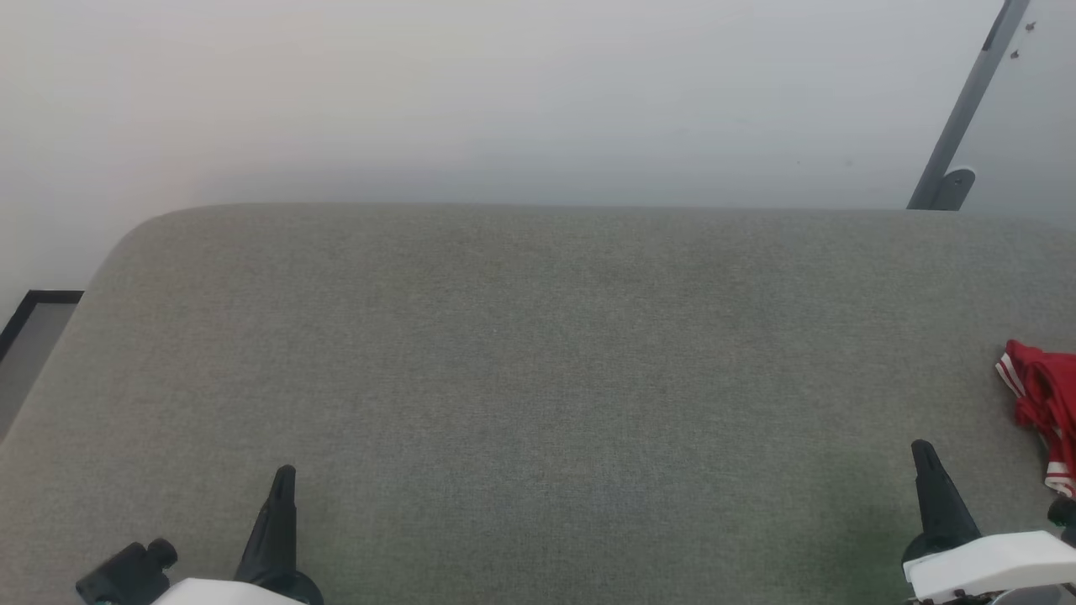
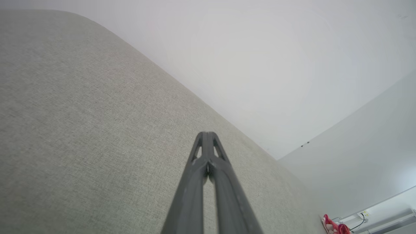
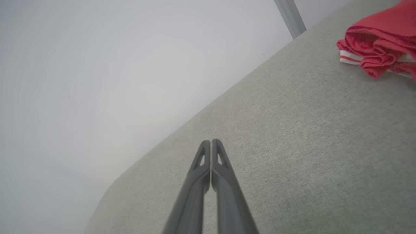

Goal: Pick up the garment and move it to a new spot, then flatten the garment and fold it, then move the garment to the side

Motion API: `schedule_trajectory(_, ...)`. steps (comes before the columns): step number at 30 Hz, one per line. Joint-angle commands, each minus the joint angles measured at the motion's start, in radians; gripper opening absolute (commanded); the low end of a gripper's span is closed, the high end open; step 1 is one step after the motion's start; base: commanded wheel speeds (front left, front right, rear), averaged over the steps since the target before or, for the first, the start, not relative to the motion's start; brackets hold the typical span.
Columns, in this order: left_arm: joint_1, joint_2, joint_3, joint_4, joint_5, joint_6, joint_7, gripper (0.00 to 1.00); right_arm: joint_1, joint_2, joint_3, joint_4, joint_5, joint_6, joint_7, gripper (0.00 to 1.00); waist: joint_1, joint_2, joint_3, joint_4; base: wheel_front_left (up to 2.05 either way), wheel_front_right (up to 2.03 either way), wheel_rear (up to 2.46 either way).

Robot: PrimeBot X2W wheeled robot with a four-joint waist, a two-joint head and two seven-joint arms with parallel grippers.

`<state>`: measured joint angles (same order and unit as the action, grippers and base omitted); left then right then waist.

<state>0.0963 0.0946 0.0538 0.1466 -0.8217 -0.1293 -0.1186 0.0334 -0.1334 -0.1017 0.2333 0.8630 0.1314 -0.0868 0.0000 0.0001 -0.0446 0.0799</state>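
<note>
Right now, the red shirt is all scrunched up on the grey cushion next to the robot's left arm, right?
No. The red shirt is scrunched up on the grey cushion, but next to the robot's right arm, not its left. The head view shows it.

No lettering, label or number legible anywhere; garment point(image 1: 1042, 395) lies bunched, showing plain red folds and white stripes.

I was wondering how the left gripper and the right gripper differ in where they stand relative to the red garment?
The right gripper sits close to the garment, which lies bunched just to its right; the left gripper is far across the grey padded surface from it. The right gripper's wrist view shows the garment large; the left gripper's shows it small and distant. Both are shut and empty.
</note>
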Motion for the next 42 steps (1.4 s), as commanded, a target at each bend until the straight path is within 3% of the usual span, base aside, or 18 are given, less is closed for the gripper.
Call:
schedule_trajectory(1, -0.028, 0.005, 0.005, -0.006, -0.03, -0.001, 0.005, 0.0, -0.026, -0.004, -0.004, -0.01, 0.026, 0.0, 0.007, 0.0, 0.0, -0.0001, 0.001, -0.001, 0.0, 0.0, 0.0)
schedule_trajectory(16, -0.074, -0.002, 0.012, 0.019, -0.226, -0.001, 0.056, 0.0, -0.056, 0.018, -0.007, -0.005, 0.205, 0.0, 0.055, 0.0, 0.0, -0.0001, 0.009, -0.015, 0.0, 0.0, 0.0)
schedule_trajectory(42, -0.134, -0.014, 0.024, 0.052, -0.474, -0.002, 0.125, 0.0, -0.095, 0.047, -0.01, 0.002, 0.435, -0.001, 0.118, 0.0, 0.0, -0.0001, 0.023, -0.038, 0.0, 0.0, 0.0)
